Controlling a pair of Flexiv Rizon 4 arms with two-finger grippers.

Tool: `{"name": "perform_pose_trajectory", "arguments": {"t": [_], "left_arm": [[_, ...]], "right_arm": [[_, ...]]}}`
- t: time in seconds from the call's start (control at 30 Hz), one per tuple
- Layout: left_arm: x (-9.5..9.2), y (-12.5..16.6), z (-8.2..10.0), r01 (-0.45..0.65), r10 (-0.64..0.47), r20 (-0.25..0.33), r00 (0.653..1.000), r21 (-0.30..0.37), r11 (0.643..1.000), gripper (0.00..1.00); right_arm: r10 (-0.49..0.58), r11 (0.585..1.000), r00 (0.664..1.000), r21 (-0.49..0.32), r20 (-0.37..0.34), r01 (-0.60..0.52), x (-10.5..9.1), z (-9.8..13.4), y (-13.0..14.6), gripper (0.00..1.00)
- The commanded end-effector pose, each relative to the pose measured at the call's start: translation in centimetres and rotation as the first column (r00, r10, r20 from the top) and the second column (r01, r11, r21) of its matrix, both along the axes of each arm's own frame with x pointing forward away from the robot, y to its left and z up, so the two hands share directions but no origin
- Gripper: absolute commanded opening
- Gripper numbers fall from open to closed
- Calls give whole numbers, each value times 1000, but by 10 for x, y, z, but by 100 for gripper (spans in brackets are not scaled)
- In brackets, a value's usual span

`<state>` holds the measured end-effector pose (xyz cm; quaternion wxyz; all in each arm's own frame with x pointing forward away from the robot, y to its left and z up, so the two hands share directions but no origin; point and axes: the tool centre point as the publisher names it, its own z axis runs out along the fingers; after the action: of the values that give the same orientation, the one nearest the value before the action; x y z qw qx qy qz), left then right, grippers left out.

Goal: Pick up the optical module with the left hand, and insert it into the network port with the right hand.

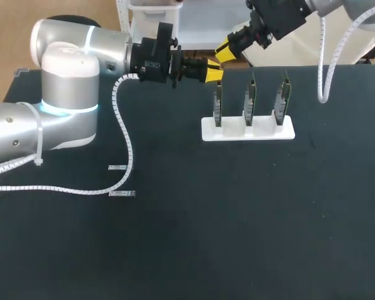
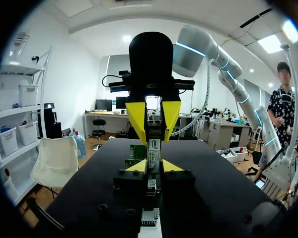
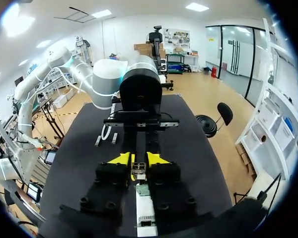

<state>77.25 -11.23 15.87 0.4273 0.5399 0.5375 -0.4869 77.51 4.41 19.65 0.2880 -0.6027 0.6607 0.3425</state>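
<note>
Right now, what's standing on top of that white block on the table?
Three green boards stand upright in a row on the white block, apart from each other. Their lower edges disappear into it, so how they're held is hidden.

The stand (image 1: 248, 130) is sitting on the tabletop (image 1: 237, 219) toward its far edge, carrying three upright boards (image 1: 250, 101) side by side. Just behind the leftmost board, the left gripper (image 1: 215, 74) is meeting the right gripper (image 1: 225, 50) tip to tip, the left fingers clamping the optical module (image 2: 153, 148) while the right ones close on it. Two small optical modules are lying well left of the stand.
</note>
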Motion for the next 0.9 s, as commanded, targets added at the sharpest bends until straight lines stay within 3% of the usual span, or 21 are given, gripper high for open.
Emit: {"name": "perform_pose_trajectory", "arguments": {"t": [0.03, 0.17, 0.2, 0.23, 0.27, 0.8, 0.9], "left_arm": [[2, 0, -1, 3, -3, 1, 1000, -2, 1000, 0], [2, 0, -1, 3, -3, 1, 1000, -2, 1000, 0], [2, 0, -1, 3, -3, 1, 1000, -2, 1000, 29], [2, 0, -1, 3, -3, 1, 1000, -2, 1000, 82], [2, 0, -1, 3, -3, 1, 1000, -2, 1000, 100], [2, 0, -1, 3, -3, 1, 1000, -2, 1000, 100], [2, 2, 2, -20, 20, 29, 999, 16, 1000, 100]], "right_arm": [[2, 1000, 1000, 0, 0, -2, 1, 0, 0, 0], [3, 1000, 1000, -1, 0, -3, 0, 0, -1, 0], [2, 1000, 1000, -1, 1, -2, 0, 0, -1, 0], [2, 1000, 1000, -1, 1, -2, -1, 0, -1, 0], [3, 1000, 1000, -1, 1, -3, -1, 0, -1, 0], [-2, 1000, 1000, 9, 16, 2, -8, 4, -7, 0], [-5, 1000, 1000, 13, 18, 4, -9, 5, -8, 0]]}}
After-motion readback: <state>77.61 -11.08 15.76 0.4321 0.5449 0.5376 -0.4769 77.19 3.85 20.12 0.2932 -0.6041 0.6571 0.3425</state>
